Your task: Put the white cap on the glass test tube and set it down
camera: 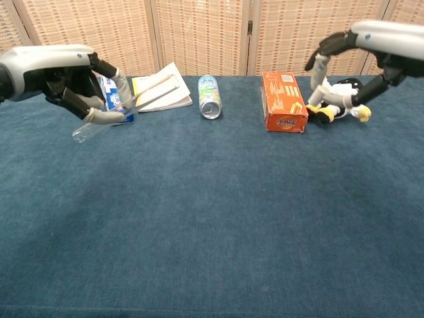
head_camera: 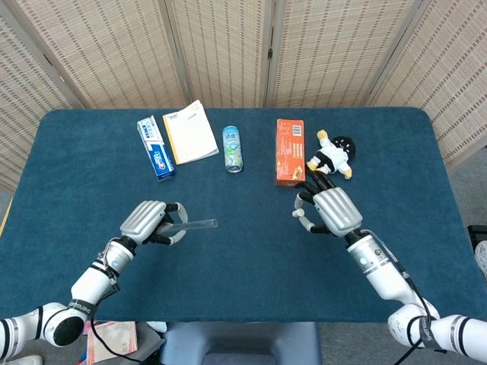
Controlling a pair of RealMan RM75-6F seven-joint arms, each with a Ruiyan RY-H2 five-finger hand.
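My left hand (head_camera: 146, 221) (camera: 71, 81) holds the clear glass test tube (head_camera: 195, 223) (camera: 126, 106) above the left part of the table. In the chest view the tube tilts, its far end higher and pointing right. My right hand (head_camera: 329, 210) (camera: 371, 46) is raised over the right part of the table and pinches the small white cap (head_camera: 298, 214) between thumb and a finger. In the chest view the cap is hard to pick out in front of the toy. A wide gap lies between tube and cap.
Along the back of the blue table (head_camera: 243, 258) lie a toothpaste box (head_camera: 156, 148), a notebook (head_camera: 190, 131), a can on its side (head_camera: 233, 147), an orange box (head_camera: 290, 151) and a plush toy (head_camera: 332, 156). Folding screens stand behind.
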